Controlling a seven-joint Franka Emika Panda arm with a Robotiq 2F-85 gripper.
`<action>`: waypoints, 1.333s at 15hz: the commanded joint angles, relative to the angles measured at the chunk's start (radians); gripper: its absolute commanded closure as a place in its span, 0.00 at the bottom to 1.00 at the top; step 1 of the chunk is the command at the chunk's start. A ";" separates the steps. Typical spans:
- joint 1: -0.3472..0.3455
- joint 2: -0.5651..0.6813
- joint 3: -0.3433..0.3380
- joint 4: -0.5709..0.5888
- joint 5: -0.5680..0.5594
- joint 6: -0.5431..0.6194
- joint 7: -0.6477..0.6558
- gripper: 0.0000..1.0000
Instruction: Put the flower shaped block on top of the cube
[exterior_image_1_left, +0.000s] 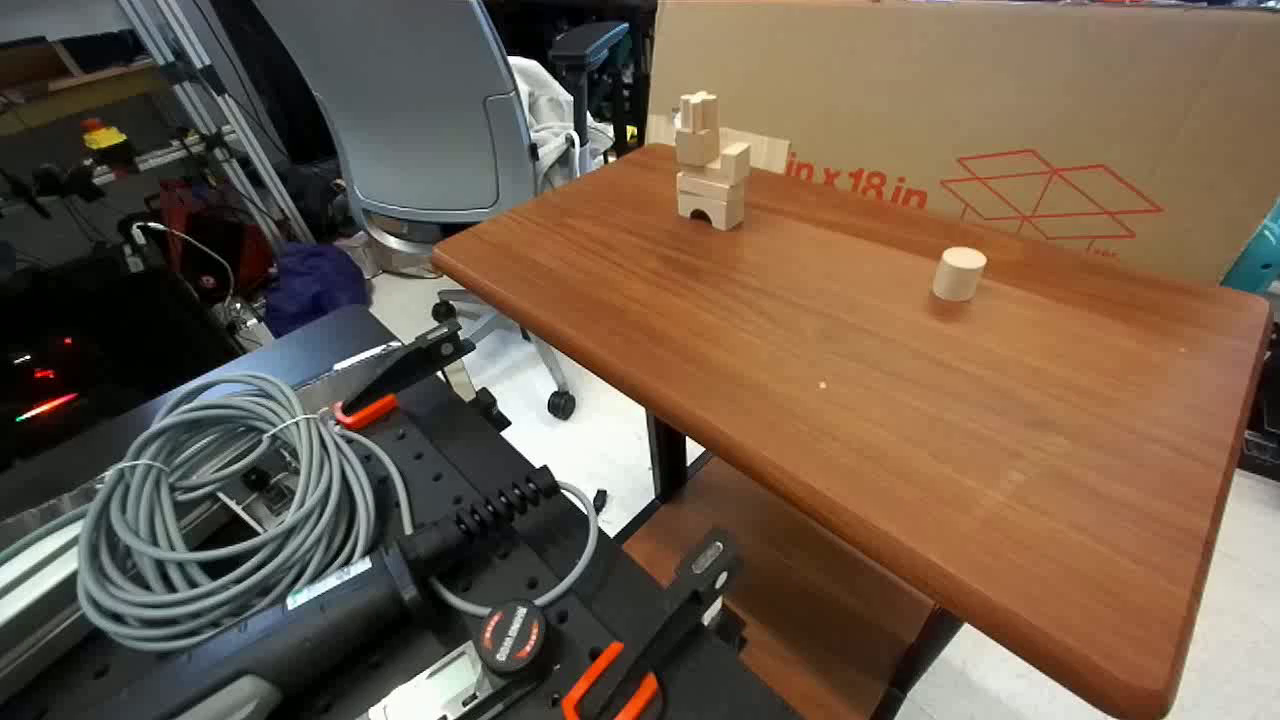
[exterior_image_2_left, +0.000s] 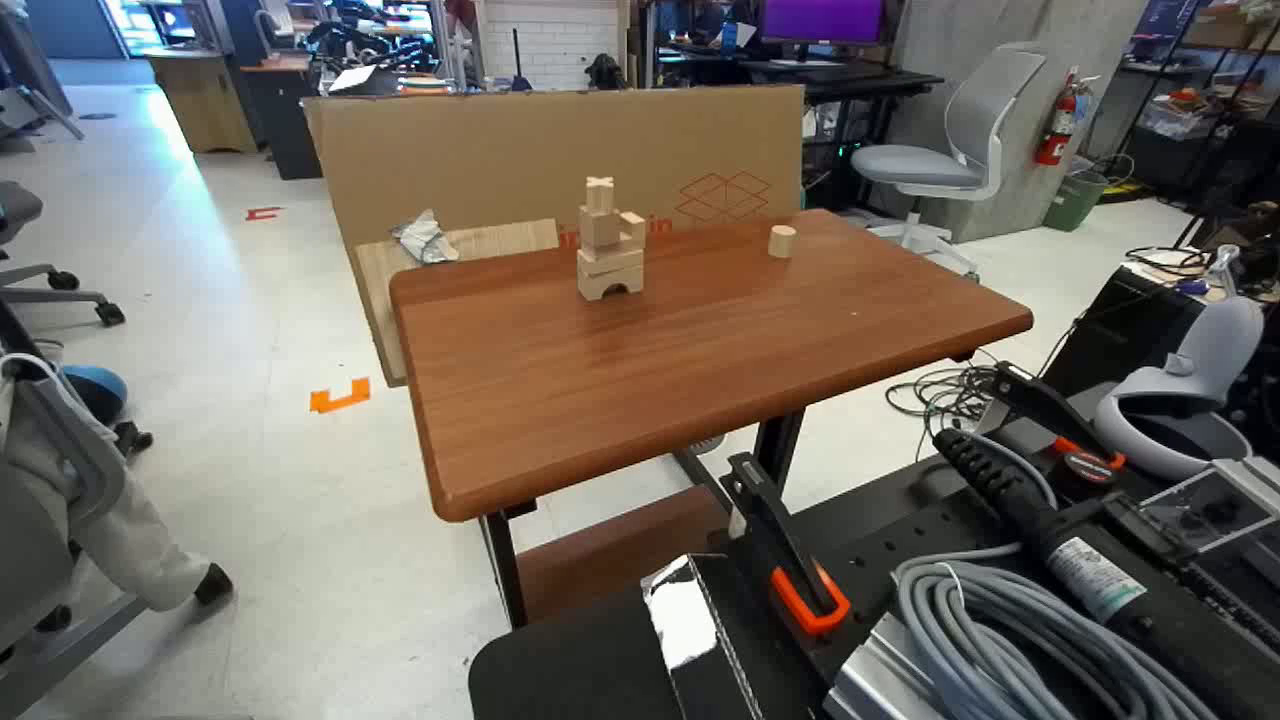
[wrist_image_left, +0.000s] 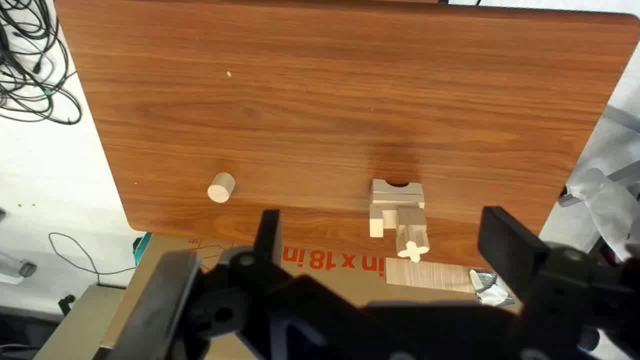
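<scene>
Your flower block (wrist_image_left: 413, 240) stands upright on the cube (exterior_image_1_left: 696, 148), atop the stack (exterior_image_2_left: 612, 262) on the counter (exterior_image_1_left: 850, 420), so your 1 placement looks done. Your fingers (wrist_image_left: 510, 247) are spread wide, holding nothing; I'd judge no step is left.

Pale wood for flower block (wrist_image_left: 413, 245) and cube (wrist_image_left: 411, 216), matt and smooth-faced — same for cylinder (wrist_image_left: 221, 187) and arch (exterior_image_2_left: 612, 276). Streaked wood grain across table (exterior_image_1_left: 850, 430), smooth, with a soft sheen. Matt cardboard for panel (exterior_image_1_left: 870, 90). Dark matt finish on gripper (wrist_image_left: 381, 215), hard to tell whether metal or plastic. Smooth, rubbery-looking sheath on cable (exterior_image_1_left: 340, 490); hard plastic look to clamp (exterior_image_1_left: 405, 366) and headset (exterior_image_2_left: 1217, 347). Shiny metal along rail (exterior_image_2_left: 885, 670) — creased, soft look to cloth (exterior_image_1_left: 545, 105). Mottled concrete look to pillar (exterior_image_2_left: 930, 50); polished gleam on floor (exterior_image_2_left: 290, 520).
</scene>
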 joint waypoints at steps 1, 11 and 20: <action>0.013 0.001 -0.013 0.001 -0.007 -0.003 0.004 0.00; 0.071 0.150 -0.085 0.134 0.107 -0.040 -0.166 0.00; 0.072 0.460 -0.100 0.441 0.149 -0.200 -0.267 0.00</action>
